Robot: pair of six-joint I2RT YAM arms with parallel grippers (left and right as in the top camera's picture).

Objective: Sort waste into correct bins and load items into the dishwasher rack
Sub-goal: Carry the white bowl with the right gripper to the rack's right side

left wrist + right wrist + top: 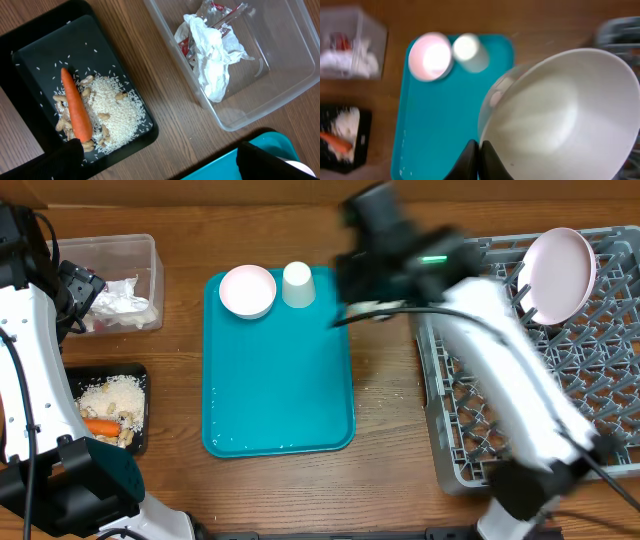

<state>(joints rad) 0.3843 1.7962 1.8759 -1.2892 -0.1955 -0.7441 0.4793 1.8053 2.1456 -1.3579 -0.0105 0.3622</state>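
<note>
Evidently the loading step is in hand. The right gripper [479,156] is pinched shut on the rim of a white bowl [560,115], held in the air by the far right corner of the teal tray [280,380], on the side facing the rack [610,360]. A plate [560,272] already stands on edge among the pegs to the right of the tray. A second bowl [247,290] and a cup [297,284] sit side by side at the tray's far end; no fork shows. Left of the tray the waste looks sorted: napkins [212,60] and a wrapper [185,47] in the clear tub [145,255], carrot [76,105] and crumbs [117,110] in the black tray [45,45]. The left gripper [160,155] hangs wide open and empty between those two bins. The next move likely calls for tipping the bowl onto its edge between free pegs – clear of the plate – before letting go.
</note>
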